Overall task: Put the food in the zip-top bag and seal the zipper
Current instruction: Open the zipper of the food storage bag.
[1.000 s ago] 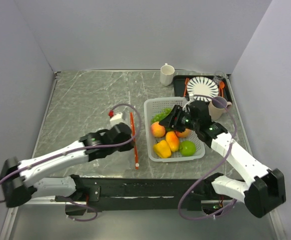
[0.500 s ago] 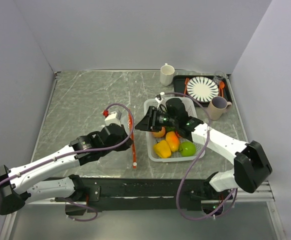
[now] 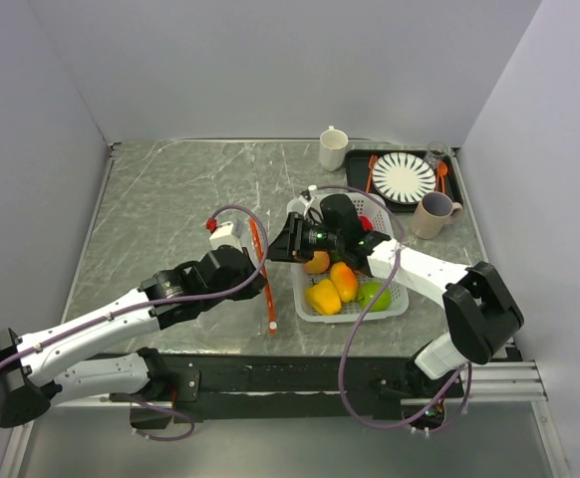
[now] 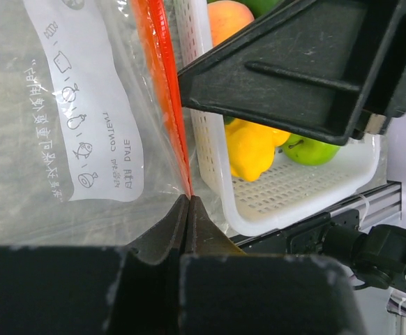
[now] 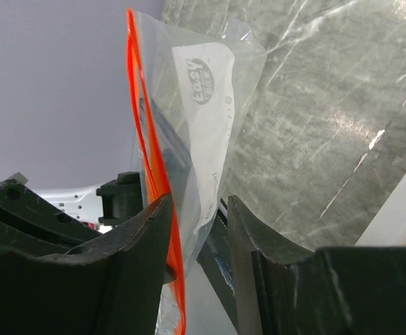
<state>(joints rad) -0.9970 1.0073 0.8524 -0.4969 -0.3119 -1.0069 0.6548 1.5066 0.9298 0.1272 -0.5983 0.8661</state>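
The clear zip-top bag point(image 4: 70, 105) hangs from its orange-red zipper point(image 3: 262, 274) left of the white mesh basket point(image 3: 350, 317). My left gripper point(image 3: 258, 271) is shut on the zipper's middle. My right gripper point(image 3: 276, 249) is open at the bag's mouth. In the right wrist view the zipper point(image 5: 146, 146) and bag film point(image 5: 210, 105) lie between my open fingers point(image 5: 137, 230), with nothing pinched. The food lies in the basket: peach point(image 3: 316, 262), orange piece point(image 3: 344, 281), yellow pepper point(image 3: 323, 297), green apple point(image 3: 375, 295), small red piece point(image 3: 367, 223).
A white mug point(image 3: 333, 149) stands at the back. A black tray point(image 3: 454, 194) with a striped plate point(image 3: 404, 177) sits at the back right, with a beige mug point(image 3: 433, 214) in front of it. The table's front edge runs just below the basket.
My right gripper has moved left from over the basket to the bag's mouth. My left gripper has shifted slightly while holding the zipper.
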